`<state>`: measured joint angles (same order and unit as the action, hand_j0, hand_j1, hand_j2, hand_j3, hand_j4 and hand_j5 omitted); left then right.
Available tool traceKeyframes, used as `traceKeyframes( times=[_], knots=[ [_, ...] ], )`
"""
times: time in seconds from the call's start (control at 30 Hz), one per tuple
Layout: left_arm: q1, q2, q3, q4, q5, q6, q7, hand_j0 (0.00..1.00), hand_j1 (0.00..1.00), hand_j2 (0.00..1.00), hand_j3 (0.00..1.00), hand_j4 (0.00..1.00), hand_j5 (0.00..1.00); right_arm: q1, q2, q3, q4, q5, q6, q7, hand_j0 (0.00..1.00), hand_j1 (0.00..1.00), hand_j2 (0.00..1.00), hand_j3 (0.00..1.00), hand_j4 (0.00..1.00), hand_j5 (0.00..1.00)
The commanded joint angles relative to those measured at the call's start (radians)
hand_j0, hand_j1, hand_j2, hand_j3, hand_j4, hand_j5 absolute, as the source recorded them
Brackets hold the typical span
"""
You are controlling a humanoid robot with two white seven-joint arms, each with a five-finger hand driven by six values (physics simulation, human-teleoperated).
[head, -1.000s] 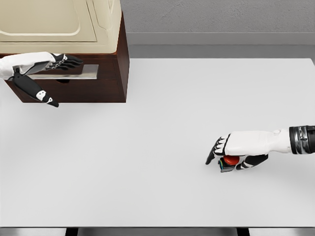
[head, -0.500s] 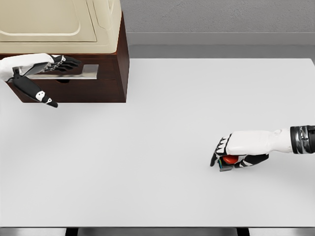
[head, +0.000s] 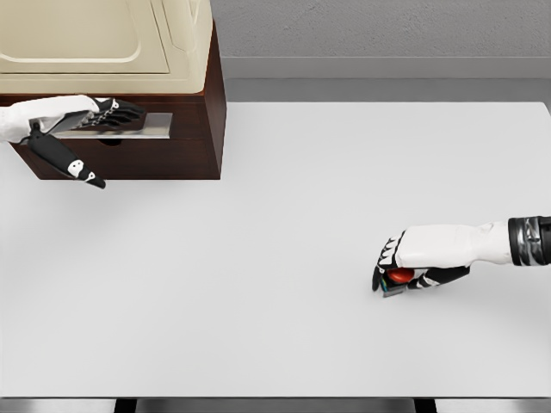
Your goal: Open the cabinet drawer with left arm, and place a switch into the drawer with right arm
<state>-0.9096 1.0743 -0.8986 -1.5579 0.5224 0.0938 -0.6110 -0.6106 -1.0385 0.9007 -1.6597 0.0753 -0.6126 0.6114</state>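
While the left hand [head: 82,120] lies along the drawer's metal handle [head: 129,126], the bigger change of the last second is out on the table [head: 275,224]: the right hand [head: 422,258] has closed down over the switch [head: 399,279]. A second ago its fingers were reaching past the red button with a gap beneath them; now they are curled tight around it, thumb tucked under on the near side, so only a patch of red and a corner of the dark base peep out below the palm. I'd say the grasp is made, or nearly so. The switch looks to be on the tabletop, right of centre and well apart from the cabinet [head: 172,103], though I can't tell whether it has cleared the surface.

At the cabinet the left hand has crept a little to the right and its fingers have bent more. They are partly curled over the handle, touching it from above, with the thumb hanging loose below and to the left, pointing down over the drawer [head: 194,142] front. Whether the fingertips have truly hooked behind the bar I can't make out from here. The drawer itself seems as shut as it was; the dark front has not come forward.

So both hands appear to be settling their grips at once. To my eye the pull has to come first, since the switch has nowhere to go until that drawer slides open.
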Motion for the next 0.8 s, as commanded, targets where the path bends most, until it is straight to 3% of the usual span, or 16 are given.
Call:
traceKeyframes(
  times=[0.0, 0.77],
  knots=[
    [-0.002, -0.002, 0.000, 0.002, 0.001, 0.000, 0.000, 1.00, 1.00, 1.00, 1.00, 1.00, 1.00, 0.000, 0.000, 0.000, 0.000, -0.003, 0.002, -0.001, 0.61, 0.61, 0.61, 0.61, 0.61, 0.61],
    [0.060, 0.010, 0.015, -0.037, 0.010, -0.002, 0.000, 1.00, 1.00, 1.00, 1.00, 1.00, 1.00, -0.038, 0.018, -0.006, 0.003, -0.005, 0.002, -0.001, 0.54, 0.54, 0.54, 0.54, 0.54, 0.54]
  ],
)
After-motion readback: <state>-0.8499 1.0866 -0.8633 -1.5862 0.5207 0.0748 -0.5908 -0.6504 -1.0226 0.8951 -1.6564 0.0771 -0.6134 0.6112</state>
